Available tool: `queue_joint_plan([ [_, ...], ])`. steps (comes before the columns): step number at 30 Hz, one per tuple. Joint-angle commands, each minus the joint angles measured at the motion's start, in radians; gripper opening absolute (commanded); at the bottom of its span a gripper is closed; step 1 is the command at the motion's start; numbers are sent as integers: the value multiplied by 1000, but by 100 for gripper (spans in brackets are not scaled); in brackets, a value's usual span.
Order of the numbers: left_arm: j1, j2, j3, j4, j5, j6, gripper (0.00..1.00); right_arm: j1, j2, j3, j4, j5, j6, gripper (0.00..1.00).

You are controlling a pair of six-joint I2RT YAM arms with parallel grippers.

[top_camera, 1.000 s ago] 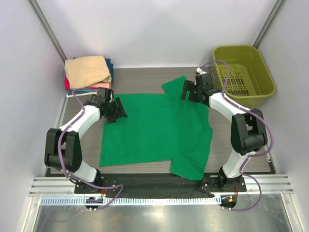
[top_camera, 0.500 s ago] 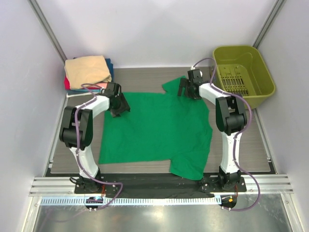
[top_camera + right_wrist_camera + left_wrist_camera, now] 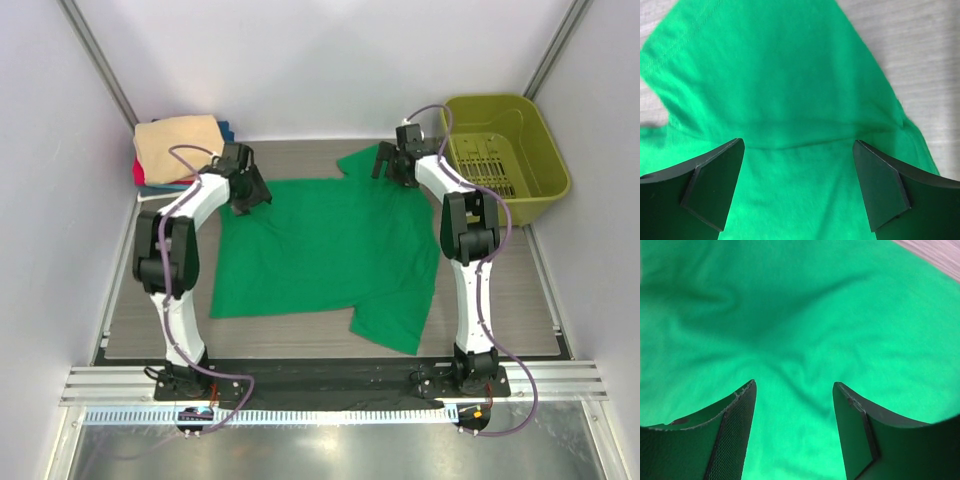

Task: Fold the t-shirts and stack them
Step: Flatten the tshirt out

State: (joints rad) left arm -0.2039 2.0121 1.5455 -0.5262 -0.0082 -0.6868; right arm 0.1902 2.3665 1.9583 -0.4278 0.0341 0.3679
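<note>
Left jaws partly open, right jaws spread wide, neither holding anything. Green t-shirt (image 3: 330,245) lies spread on counter (image 3: 300,160), lightly wrinkled; far-left corner under left jaws, far sleeve under right jaws.

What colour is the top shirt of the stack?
The top shirt is tan; top external view shows it best.
</note>
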Motion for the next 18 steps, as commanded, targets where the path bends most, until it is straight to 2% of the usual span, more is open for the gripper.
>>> queue_joint_plan([
  [1,-12,-255,-36,-80,-29,35,64,3,-160,-28,-37,-60,-21,96],
  [3,-20,-347,-102,-104,-65,33,66,5,-217,-61,-38,-69,-17,96],
  [5,-22,-504,-220,-153,-180,-17,69,8,-323,-125,-39,-60,-4,96],
  [9,-25,-812,-494,-164,-268,-79,80,26,-565,-303,-32,68,31,96],
  [10,-25,-920,-595,-170,-283,-117,87,40,-679,-406,-17,114,49,97],
  [11,-23,-967,-632,-198,-285,-137,94,48,-735,-464,-11,137,61,97],
  [18,-25,-1282,-872,-350,-265,-351,91,72,-1269,-978,6,122,224,96],
])
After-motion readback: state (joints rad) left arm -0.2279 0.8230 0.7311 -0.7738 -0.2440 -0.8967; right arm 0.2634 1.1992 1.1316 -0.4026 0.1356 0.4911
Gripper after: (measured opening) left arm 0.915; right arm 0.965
